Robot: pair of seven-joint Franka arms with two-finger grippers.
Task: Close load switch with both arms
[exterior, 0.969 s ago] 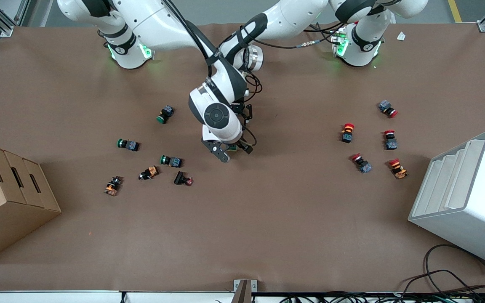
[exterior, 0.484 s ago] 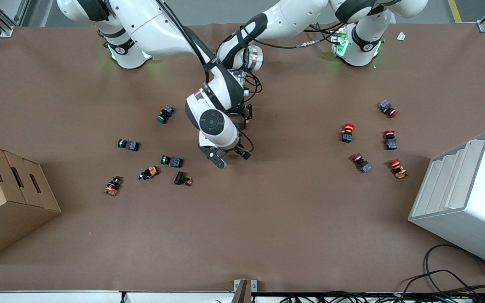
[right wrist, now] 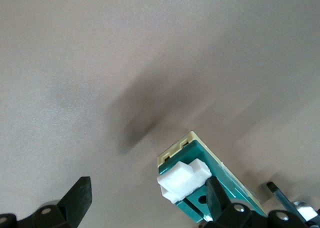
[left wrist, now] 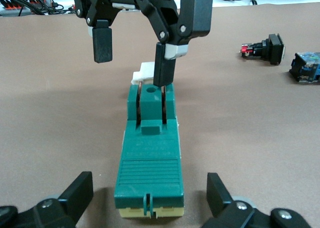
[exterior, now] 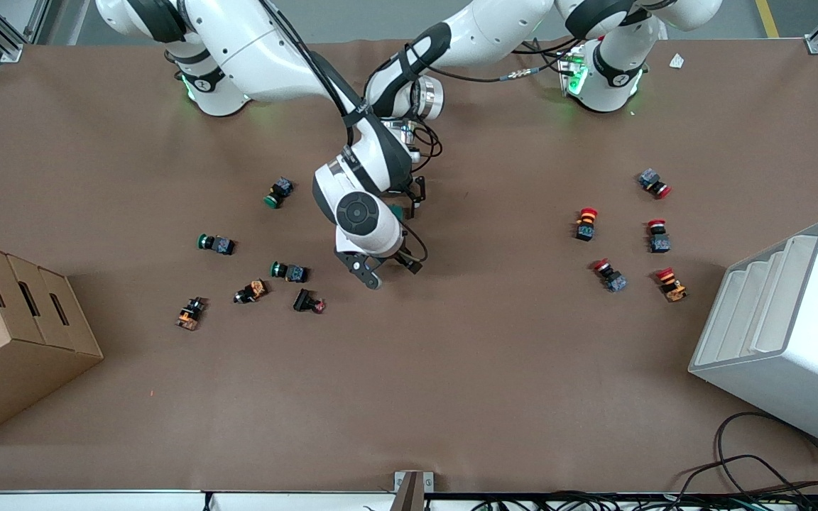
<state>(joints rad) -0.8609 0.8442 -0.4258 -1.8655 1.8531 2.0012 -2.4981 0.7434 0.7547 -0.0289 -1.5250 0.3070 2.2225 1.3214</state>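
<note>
The load switch (exterior: 396,211), a dark green block with a white lever (left wrist: 145,70) at one end, lies flat at the table's middle, mostly hidden under the right arm in the front view. In the left wrist view the switch (left wrist: 150,153) lies between the open fingers of my left gripper (left wrist: 150,193), which stand apart from its sides. My left gripper (exterior: 415,193) is low over one end. My right gripper (exterior: 391,268) is open at the lever end. One of its fingers (left wrist: 162,70) touches the switch beside the lever (right wrist: 184,180). The other finger hangs clear.
Several green and orange push buttons (exterior: 288,270) lie toward the right arm's end, near a cardboard box (exterior: 11,333). Several red push buttons (exterior: 609,275) lie toward the left arm's end, near a white bin (exterior: 785,333). A black and red button (left wrist: 265,48) lies close by.
The right arm's hand has shifted a little nearer to the front camera. The left arm has hardly moved.
</note>
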